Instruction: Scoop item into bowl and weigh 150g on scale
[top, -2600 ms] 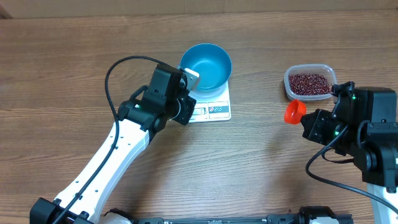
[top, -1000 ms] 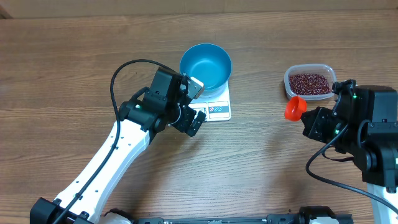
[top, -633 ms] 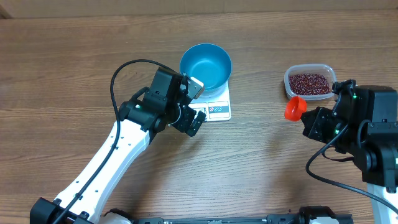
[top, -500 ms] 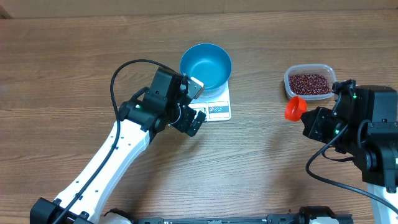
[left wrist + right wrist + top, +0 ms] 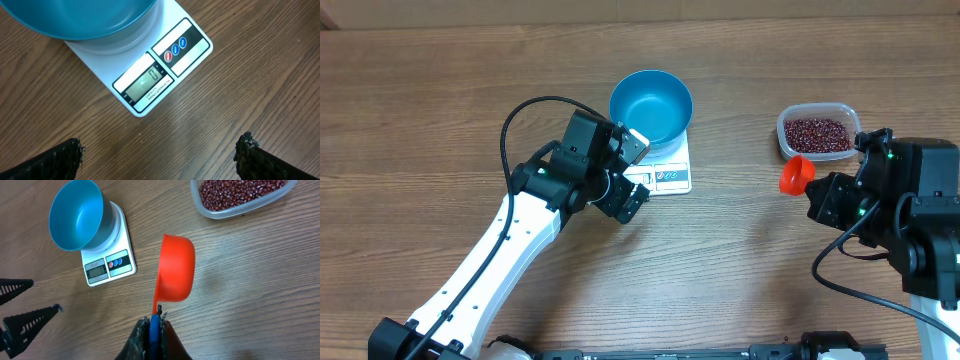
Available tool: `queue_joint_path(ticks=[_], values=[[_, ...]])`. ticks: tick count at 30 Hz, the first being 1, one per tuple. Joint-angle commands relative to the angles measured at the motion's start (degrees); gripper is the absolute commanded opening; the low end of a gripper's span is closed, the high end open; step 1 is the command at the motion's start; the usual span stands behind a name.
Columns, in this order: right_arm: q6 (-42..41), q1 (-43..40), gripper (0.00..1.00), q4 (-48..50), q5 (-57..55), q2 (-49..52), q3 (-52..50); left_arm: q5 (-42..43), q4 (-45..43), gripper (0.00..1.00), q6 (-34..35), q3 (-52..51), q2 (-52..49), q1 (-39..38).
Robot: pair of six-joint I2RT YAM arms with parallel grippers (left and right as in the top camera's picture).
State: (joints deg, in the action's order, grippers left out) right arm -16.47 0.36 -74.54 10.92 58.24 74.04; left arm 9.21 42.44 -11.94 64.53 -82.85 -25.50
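The left end effector hangs wide open above the counter, beside the scale carrying the blue bowl. Further right, the right end effector grips an orange scoop near the beans in their clear tub.

Brown wood-grain table, even light, pale strip beyond far edge

A round, bright blue bowl stands upright and empty on the far end of a small white scale. The scale's display shows zero, beside one red and two blue buttons. Small dark red-brown beans fill a clear tub, well apart to the right.
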Motion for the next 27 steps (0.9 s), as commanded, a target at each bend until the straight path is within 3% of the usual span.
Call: queue_joint_path(ticks=[1,6,12,24,27], values=[[0.28,-0.22,0.04,0.31,-0.83,-0.24,1.79,-0.79,-0.72,1.0,-3.23,0.28,-0.31,-0.11],[0.28,-0.22,0.04,0.31,-0.83,-0.24,1.79,1.01,-1.77,1.0,-6.45,0.61,-0.17,0.13],[0.28,-0.22,0.04,0.09,-0.83,-0.24,1.79,9.33,-0.85,1.0,-10.36,4.61,0.15,2.73],[0.26,-0.22,0.04,0.07,-0.83,-0.24,1.79,7.82,-0.22,1.0,-10.27,5.33,0.13,4.26],[0.26,-0.22,0.04,0.07,-0.83,-0.24,1.79,4.76,-0.28,1.0,-6.05,5.33,0.13,4.28]])
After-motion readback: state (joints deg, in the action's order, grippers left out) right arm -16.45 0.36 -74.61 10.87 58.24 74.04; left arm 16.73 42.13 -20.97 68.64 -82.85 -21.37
